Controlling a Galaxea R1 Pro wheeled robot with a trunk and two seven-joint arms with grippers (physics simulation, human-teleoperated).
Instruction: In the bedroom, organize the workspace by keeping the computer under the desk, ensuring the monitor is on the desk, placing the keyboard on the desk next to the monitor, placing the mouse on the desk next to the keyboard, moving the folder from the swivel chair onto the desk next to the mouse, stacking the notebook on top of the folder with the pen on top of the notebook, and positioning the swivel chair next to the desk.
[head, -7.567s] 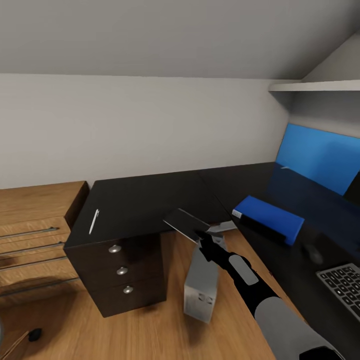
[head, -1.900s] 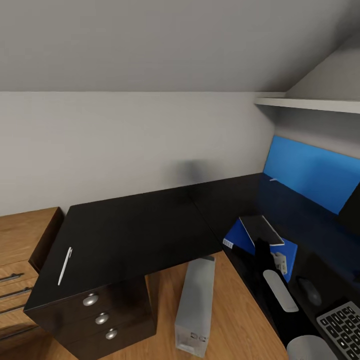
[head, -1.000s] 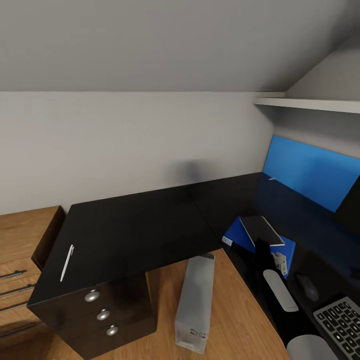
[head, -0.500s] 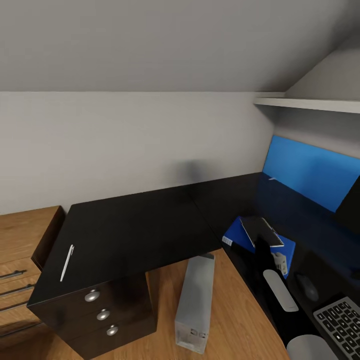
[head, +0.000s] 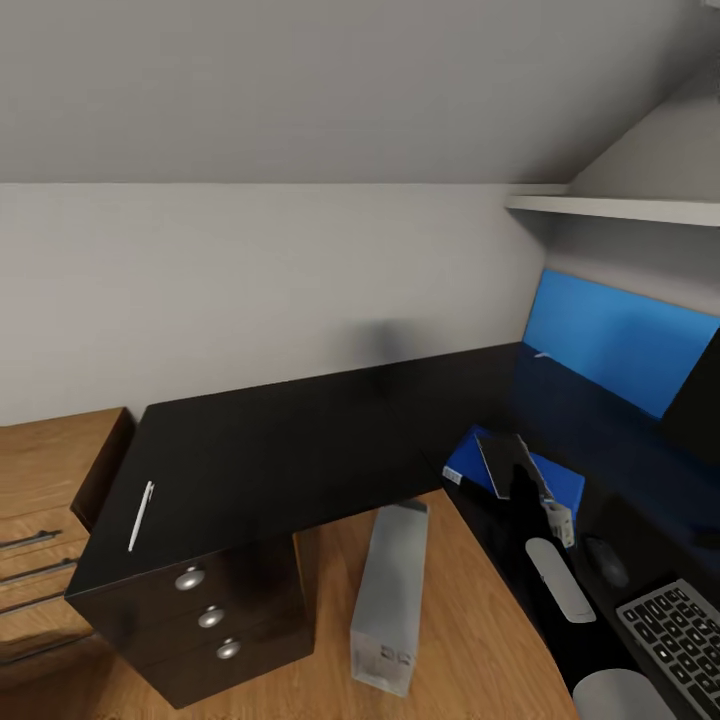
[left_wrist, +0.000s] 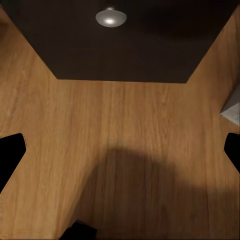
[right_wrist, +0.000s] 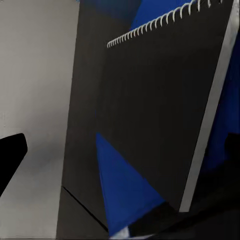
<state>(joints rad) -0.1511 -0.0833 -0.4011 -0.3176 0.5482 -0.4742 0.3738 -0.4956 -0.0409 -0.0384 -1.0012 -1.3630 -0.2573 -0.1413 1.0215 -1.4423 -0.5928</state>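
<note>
On the glossy black L-shaped worktop (head: 270, 440), the thin black spiral notebook (head: 503, 464) is lying on the thick blue folder (head: 560, 480), with the right hand (head: 545, 505) hanging spread open beside it; the white stick pen (head: 139, 515), far across the worktop, is awaiting stacking.

Wide bare stretch of the black desk (head: 270, 440) between the pen (head: 140, 515) near the outer edge and the folder (head: 560, 478) at the inner corner. Above the folder, crowded: notebook (head: 503, 462) tilted on it, right arm (head: 545, 570) reaching over. Further along, mouse (head: 606, 560) and keyboard (head: 680, 630) close together. Overhead, shelf (head: 610, 207) and sloping ceiling. Below, computer (head: 388, 598) standing beside the drawer unit (head: 210, 620), open wooden floor (left_wrist: 120, 150) around.
</note>
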